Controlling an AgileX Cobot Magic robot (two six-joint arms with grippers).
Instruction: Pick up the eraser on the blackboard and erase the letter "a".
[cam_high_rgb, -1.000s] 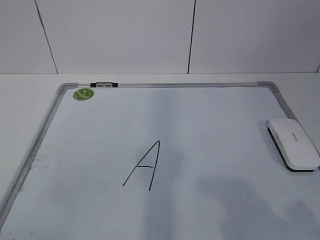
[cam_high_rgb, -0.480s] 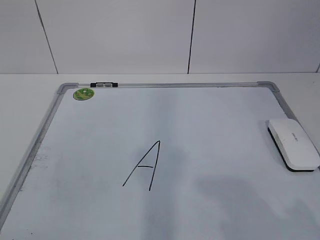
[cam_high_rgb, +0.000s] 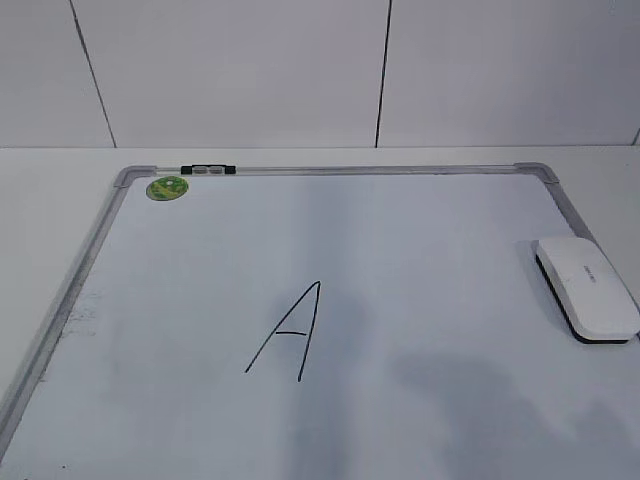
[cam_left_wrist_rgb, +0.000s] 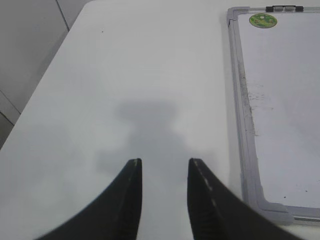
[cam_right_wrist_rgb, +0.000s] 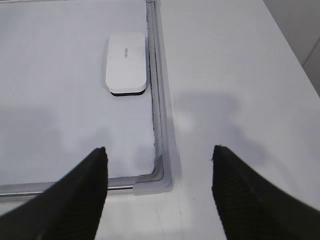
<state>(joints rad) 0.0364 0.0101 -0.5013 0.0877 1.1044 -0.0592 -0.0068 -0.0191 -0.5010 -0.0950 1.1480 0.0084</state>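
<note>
Nothing on the board has shifted since a second ago. The eraser (cam_high_rgb: 587, 288) lies flat on the blackboard (cam_high_rgb: 420, 230), against its right frame; only a capital "A" (cam_high_rgb: 287, 331) shows, and no small "a" that I can make out. The eraser looks light, rigid and smooth: grip its long sides. The right wrist view shows the right hand (cam_right_wrist_rgb: 159, 155) wide and empty, short of the eraser; the left hand (cam_left_wrist_rgb: 164, 164) hangs narrower over the table (cam_left_wrist_rgb: 125, 75). Neither appears in the exterior view.

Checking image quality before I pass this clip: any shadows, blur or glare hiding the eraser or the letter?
Exterior view: soft shadows on the blackboard, the letter sharp. Right wrist view: eraser clear, right gripper fingers blurred. Left wrist view: blurred left gripper, its shadow on the table.
</note>
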